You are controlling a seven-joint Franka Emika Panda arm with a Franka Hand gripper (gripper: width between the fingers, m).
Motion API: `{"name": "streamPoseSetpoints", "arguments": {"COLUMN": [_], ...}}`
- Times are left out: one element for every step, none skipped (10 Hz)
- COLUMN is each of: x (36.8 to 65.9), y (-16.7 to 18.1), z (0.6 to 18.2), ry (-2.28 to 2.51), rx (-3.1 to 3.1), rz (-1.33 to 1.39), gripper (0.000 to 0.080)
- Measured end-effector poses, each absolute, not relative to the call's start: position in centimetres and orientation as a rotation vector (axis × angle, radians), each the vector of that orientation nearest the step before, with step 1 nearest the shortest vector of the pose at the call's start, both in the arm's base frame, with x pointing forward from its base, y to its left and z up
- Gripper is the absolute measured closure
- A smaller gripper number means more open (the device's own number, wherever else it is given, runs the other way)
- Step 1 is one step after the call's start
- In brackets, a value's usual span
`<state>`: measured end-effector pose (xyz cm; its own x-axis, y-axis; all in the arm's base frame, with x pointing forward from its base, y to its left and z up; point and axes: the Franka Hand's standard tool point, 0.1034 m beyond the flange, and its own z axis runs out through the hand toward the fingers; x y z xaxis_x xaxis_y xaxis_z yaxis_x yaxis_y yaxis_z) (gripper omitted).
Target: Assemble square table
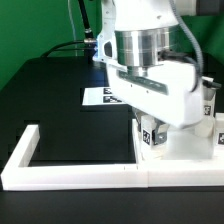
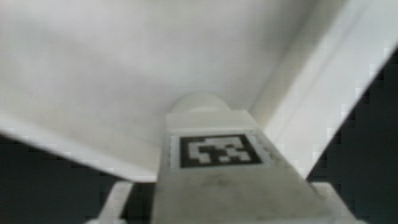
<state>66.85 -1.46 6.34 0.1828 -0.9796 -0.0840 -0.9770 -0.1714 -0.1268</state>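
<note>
White plastic fills most of the wrist view: a short leg (image 2: pixel 214 160) bearing a black-and-white tag is seen between the two gripper fingers, whose pale pads (image 2: pixel 111 203) are just visible at either side of it. The leg is closed upon by the gripper (image 2: pixel 214 200), the jaws being set narrow against its sides. Behind the leg, the square slab (image 2: pixel 125 60) is seen as a broad white surface, and its raised rim runs along one side as a lighter band.

In the exterior view, the gripper (image 1: pixel 152 135) is lowered near the table surface at the exterior view's right, with the tagged leg (image 1: pixel 151 137) held upright beneath the white wrist housing. The slab (image 1: pixel 185 150) is partly hidden behind the arm; only a white part is shown beside the leg. A second tagged white piece (image 1: pixel 219 128) is seen at the right edge, cut off by the frame. The long white L-shaped border wall (image 1: pixel 70 172) is laid along the front of the black table (image 1: pixel 50 90), with one short arm turned back at the exterior view's left. The marker board (image 1: pixel 100 97) lies flat behind the gripper, partly covered by the arm.
</note>
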Motion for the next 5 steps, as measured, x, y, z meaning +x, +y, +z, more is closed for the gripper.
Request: {"name": "streamPoseSetpoints", "arguments": {"x": [66.86, 66.82, 66.80, 66.80, 66.80], "y": [-1.59, -1.59, -1.69, -1.62, -1.62], "z": [6.34, 6.32, 6.31, 6.31, 6.30], "ry": [2.074, 2.292, 2.355, 2.369, 2.348], "rx": [-2.108, -1.838, -1.752, -1.734, -1.762], "rz": [0.019, 0.073, 0.089, 0.090, 0.086], "gripper": [0.0515, 0.0515, 0.0514, 0.0514, 0.0514]}}
